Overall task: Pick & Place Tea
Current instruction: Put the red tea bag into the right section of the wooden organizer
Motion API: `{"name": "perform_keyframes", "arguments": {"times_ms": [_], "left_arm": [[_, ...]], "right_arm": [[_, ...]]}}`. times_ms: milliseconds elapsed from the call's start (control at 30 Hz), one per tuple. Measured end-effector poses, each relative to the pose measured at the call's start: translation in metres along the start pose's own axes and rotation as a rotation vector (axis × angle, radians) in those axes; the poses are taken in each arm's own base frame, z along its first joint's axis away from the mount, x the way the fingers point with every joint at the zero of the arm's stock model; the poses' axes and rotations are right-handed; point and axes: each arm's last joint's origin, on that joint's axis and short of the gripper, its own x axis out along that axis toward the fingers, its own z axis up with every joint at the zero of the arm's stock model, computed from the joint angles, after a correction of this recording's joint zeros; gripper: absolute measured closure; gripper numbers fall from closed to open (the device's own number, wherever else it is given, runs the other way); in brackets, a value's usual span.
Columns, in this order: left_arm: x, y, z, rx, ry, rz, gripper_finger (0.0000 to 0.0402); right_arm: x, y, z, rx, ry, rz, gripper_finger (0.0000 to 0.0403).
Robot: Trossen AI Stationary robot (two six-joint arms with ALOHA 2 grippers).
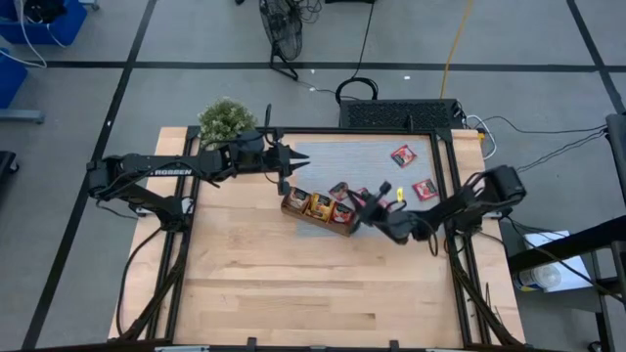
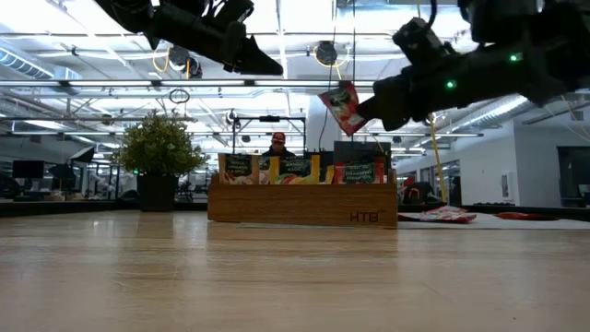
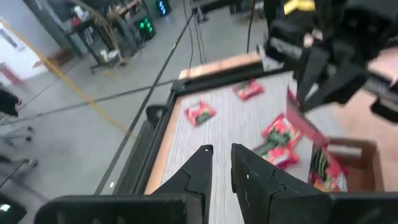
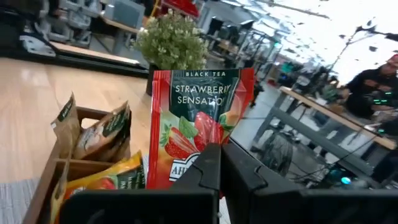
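My right gripper, clamped on a red strawberry sachet, carries it above the wooden tray; next I must pass it to my left gripper.

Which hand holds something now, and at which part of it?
The right hand pinches a red strawberry tea sachet by its lower edge. The left hand holds nothing.

A red strawberry tea sachet is hanging upright at frame centre, pinched by its lower edge. Brown, orange and red sachets are standing in the tray; two red ones are lying flat at upper right.
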Motion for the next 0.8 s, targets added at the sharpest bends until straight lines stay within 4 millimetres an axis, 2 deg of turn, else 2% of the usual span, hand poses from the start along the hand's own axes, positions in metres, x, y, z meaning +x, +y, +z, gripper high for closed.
{"name": "perform_keyframes", "arguments": {"times_ms": [100, 267, 467, 600, 700, 800], "left_arm": [[0.000, 0.000, 0.005, -0.006, -0.062, -0.010, 0.0334], [0.000, 0.000, 0.013, -0.164, -0.138, -0.006, 0.0334], [-0.001, 0.002, 0.018, -0.222, -0.188, 0.011, 0.0334], [0.004, 0.002, 0.013, -0.331, -0.172, -0.014, 0.0330], [0.011, -0.001, 0.007, -0.380, -0.142, -0.039, 0.0306], [0.021, -0.008, -0.005, -0.397, -0.071, -0.060, 0.0263]], "right_arm": [[-0.005, 0.010, -0.006, -0.014, -0.005, -0.033, 0.0403], [0.008, 0.016, -0.013, -0.036, -0.028, -0.073, 0.0403], [0.032, 0.005, -0.009, -0.054, -0.069, -0.169, 0.0403], [0.049, -0.002, -0.004, -0.025, -0.133, -0.120, 0.0403], [0.059, -0.005, 0.003, -0.018, -0.159, -0.129, 0.0403], [0.063, -0.005, 0.008, -0.034, -0.171, -0.143, 0.0403]]}}
